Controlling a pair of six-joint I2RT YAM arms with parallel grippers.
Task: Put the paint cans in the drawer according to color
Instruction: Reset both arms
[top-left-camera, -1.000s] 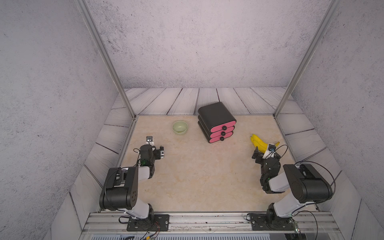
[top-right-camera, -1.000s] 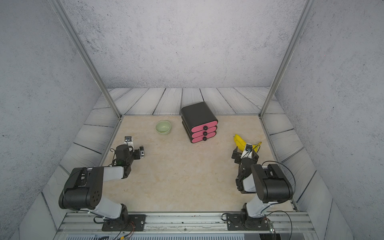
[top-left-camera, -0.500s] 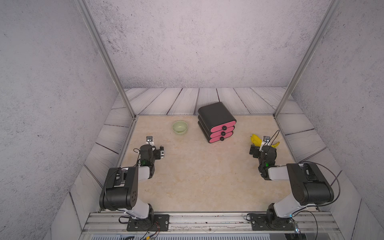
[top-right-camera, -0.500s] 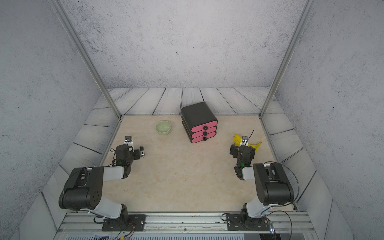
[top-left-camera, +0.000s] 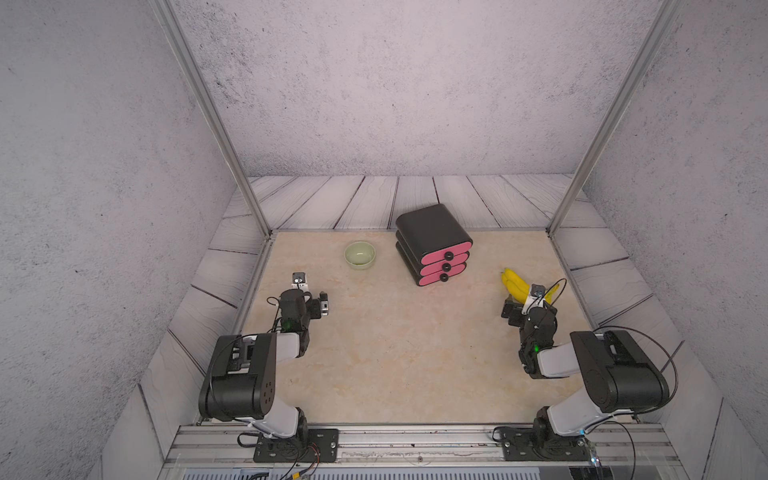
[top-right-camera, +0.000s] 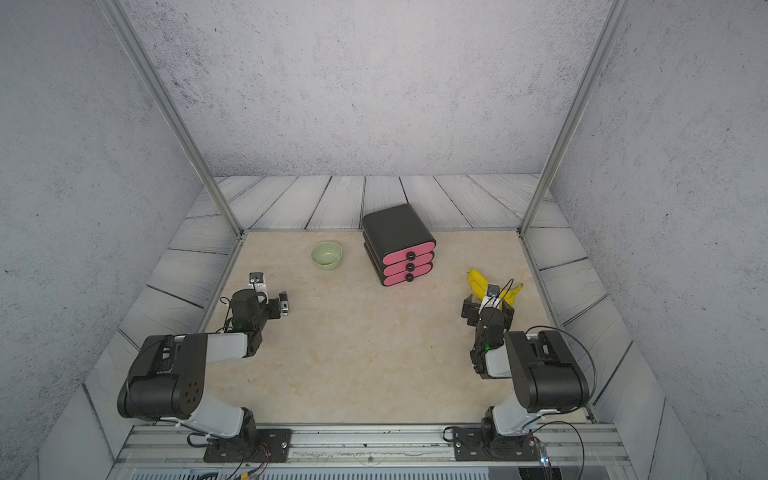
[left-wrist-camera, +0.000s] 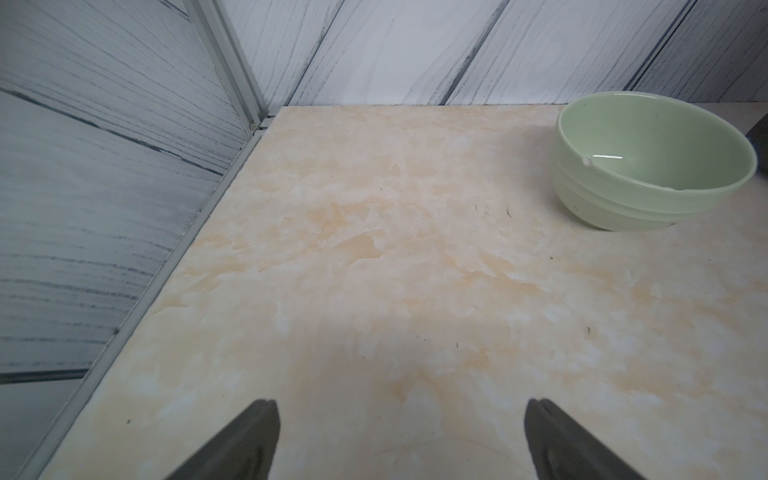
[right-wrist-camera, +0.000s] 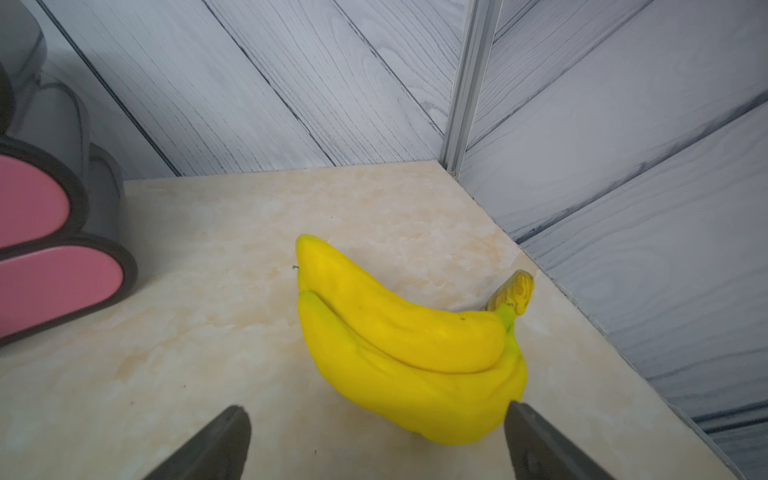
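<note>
A: What's moving?
B: The right gripper (right-wrist-camera: 378, 409) is pulling back from the bananas (top-left-camera: 513, 282), jaws wide, empty; the left gripper (left-wrist-camera: 401, 404) is idling, also wide.
A: The paint cans?
B: None showing; the drawer (top-left-camera: 442, 266) is sitting shut, far centre, likely holding them.

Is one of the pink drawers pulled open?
No, in a top view the drawer shows all three pink fronts flush with its black case, none sticking out.
</note>
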